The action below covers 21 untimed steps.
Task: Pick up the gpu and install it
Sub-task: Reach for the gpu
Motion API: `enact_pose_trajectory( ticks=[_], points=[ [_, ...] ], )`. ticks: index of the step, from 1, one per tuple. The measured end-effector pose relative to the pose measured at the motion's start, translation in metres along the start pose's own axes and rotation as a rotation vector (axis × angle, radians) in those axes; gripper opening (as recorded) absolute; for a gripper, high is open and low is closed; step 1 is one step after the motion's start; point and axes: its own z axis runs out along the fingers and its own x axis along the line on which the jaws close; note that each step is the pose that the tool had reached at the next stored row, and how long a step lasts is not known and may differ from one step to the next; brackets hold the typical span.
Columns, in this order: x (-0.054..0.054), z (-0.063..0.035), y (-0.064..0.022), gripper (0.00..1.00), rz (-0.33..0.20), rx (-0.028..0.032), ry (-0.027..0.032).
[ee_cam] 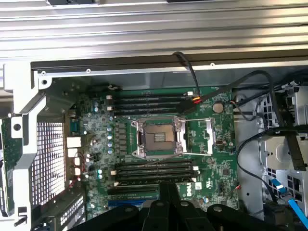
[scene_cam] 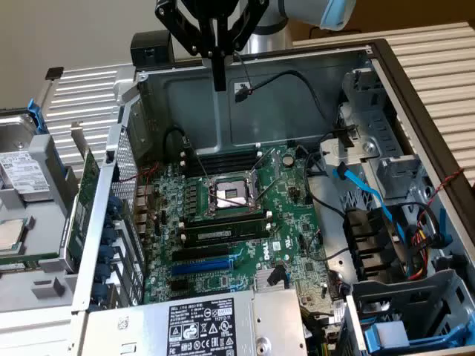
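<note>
The gpu (scene_cam: pixel 87 196) is a green card with a silver end bracket. It stands on edge just outside the open computer case, against its wall on the exterior view's left. In the wrist view a strip of the gpu (ee_cam: pixel 5 166) shows beside the case's perforated wall. My gripper (scene_cam: pixel 219 78) hangs high above the green motherboard (scene_cam: pixel 297 215), well away from the card. Its black fingers are shut together and hold nothing. The wrist view looks down past the gripper (ee_cam: pixel 168 192) onto the motherboard (ee_cam: pixel 211 144) and its bare CPU socket (ee_cam: pixel 159 138).
Blue and black expansion slots (scene_cam: pixel 204 263) lie near the silver power supply (scene_cam: pixel 200 322). RAM sticks flank the CPU socket (scene_cam: pixel 231 194). Blue cables (scene_cam: pixel 364 189) and a black fan shroud (scene_cam: pixel 371 237) crowd the exterior view's right. A drive cage (scene_cam: pixel 22 185) sits outside on the left.
</note>
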Motion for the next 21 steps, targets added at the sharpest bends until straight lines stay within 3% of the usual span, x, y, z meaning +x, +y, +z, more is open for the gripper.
enact_pose_trajectory(
  ticks=[14,17,21],
  points=[
    [0.000,0.0000,0.0000,0.12,0.000,0.0000,0.0000],
    [0.006,-0.0002,-0.0004,0.12,0.000,-0.0003,0.0000],
    [0.023,-0.0007,-0.0016,0.12,0.000,-0.0004,-0.0005]
  ],
)
